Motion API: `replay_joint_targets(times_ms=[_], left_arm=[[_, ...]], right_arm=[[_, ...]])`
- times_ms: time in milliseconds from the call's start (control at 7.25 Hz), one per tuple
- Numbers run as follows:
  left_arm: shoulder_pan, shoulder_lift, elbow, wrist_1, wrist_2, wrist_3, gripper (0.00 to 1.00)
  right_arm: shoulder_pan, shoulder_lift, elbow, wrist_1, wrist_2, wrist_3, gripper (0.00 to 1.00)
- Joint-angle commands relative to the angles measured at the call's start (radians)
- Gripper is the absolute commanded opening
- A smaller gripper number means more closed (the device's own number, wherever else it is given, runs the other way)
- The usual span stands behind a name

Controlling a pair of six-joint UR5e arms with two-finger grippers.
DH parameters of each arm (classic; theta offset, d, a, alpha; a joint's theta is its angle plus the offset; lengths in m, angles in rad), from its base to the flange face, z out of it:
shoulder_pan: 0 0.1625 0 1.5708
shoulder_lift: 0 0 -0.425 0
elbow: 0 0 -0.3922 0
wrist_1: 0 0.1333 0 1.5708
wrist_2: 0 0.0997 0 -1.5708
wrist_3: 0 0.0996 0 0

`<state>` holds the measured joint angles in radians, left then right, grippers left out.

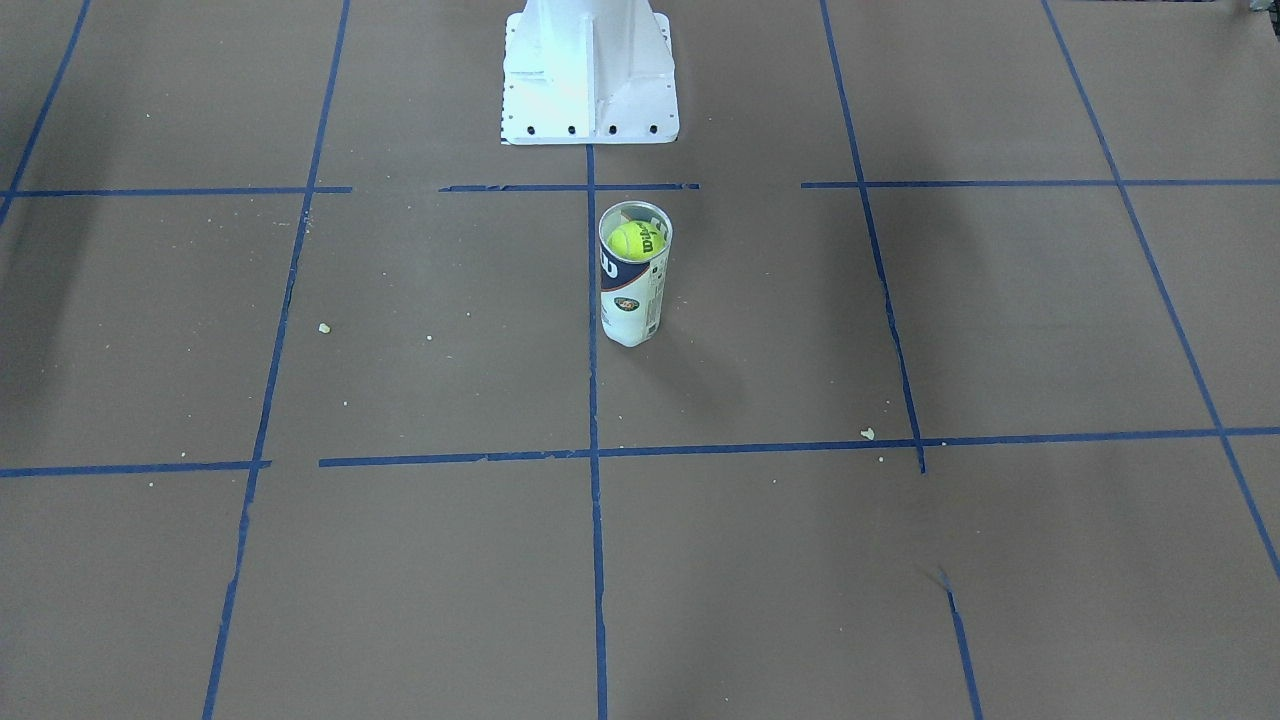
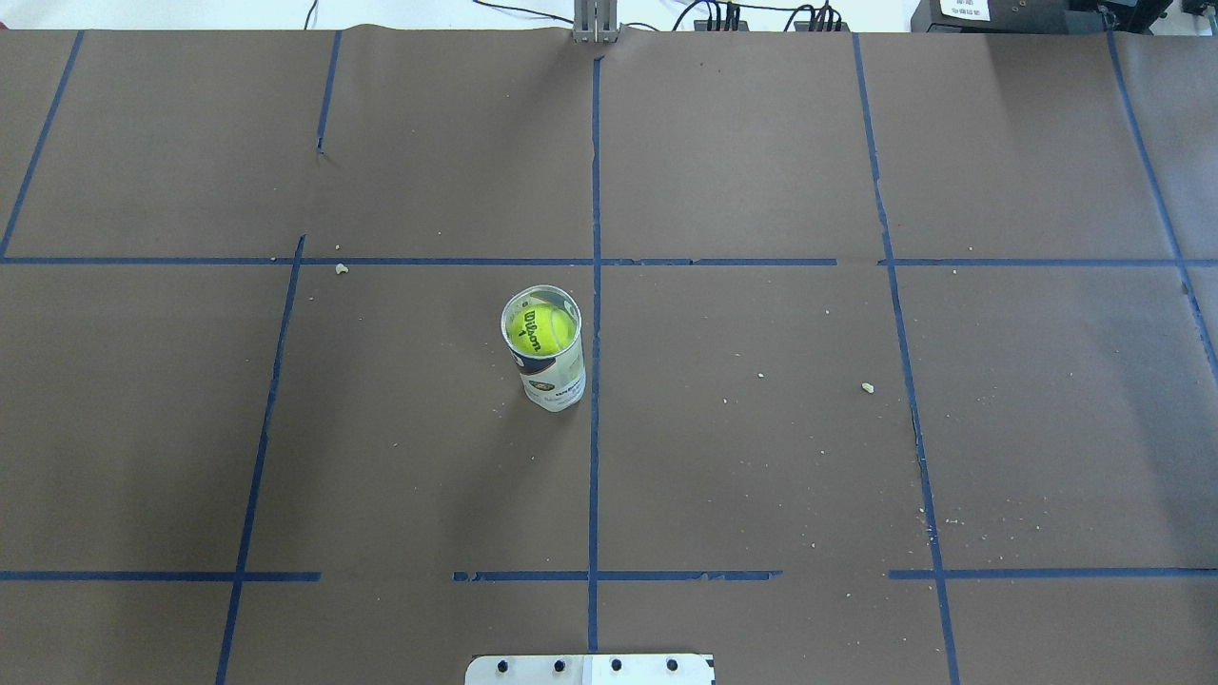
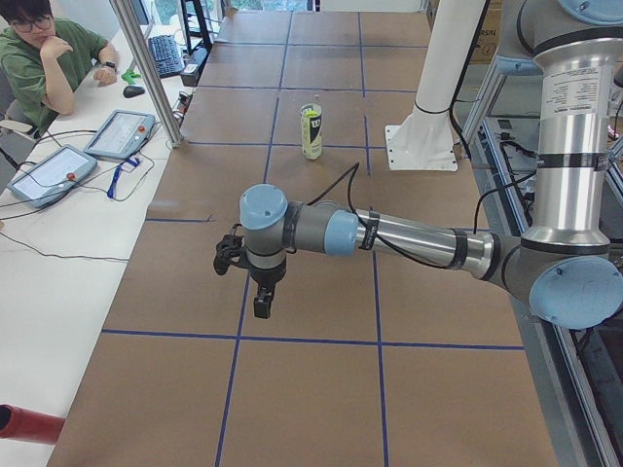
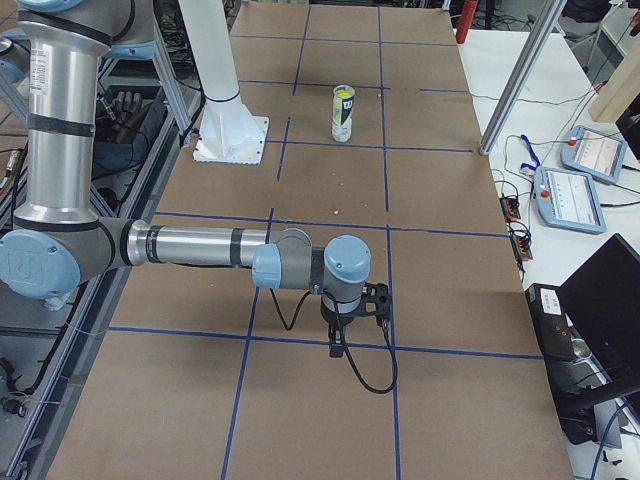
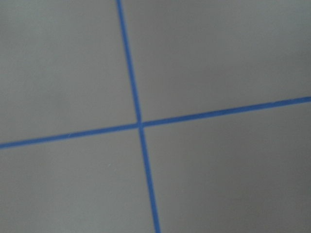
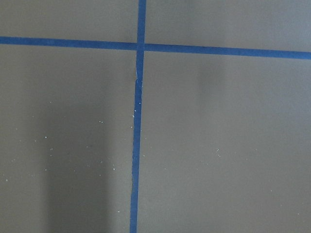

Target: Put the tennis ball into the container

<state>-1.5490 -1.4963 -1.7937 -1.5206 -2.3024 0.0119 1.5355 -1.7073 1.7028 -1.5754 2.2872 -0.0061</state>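
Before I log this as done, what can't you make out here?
- Left gripper jaws: exterior left view only, small and dark; open, but finer detail unclear.
- Right gripper jaws: same, exterior right view.
- Below the tennis ball inside the container: hidden by ball and label, all views.

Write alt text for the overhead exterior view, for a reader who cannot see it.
A clear container stands upright near the middle of a brown table, just left of the central blue tape line, with the yellow-green tennis ball inside near its mouth. No robot arm shows; a white base plate sits at the bottom edge.
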Motion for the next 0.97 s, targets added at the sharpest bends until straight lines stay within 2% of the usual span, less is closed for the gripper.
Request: replay_joint_targets(times_ms=[0,828], left_arm=[[-0.033,0.077,-0.009,0.000,-0.075,0.051,1.00],[-0.036,0.073,0.005,0.005,-0.061,0.037,1.00]], right_arm=[[0.000,0.000,0.000,0.000,0.000,0.000,1.00],[0.000,0.000,0.000,0.000,0.000,0.000,1.00]])
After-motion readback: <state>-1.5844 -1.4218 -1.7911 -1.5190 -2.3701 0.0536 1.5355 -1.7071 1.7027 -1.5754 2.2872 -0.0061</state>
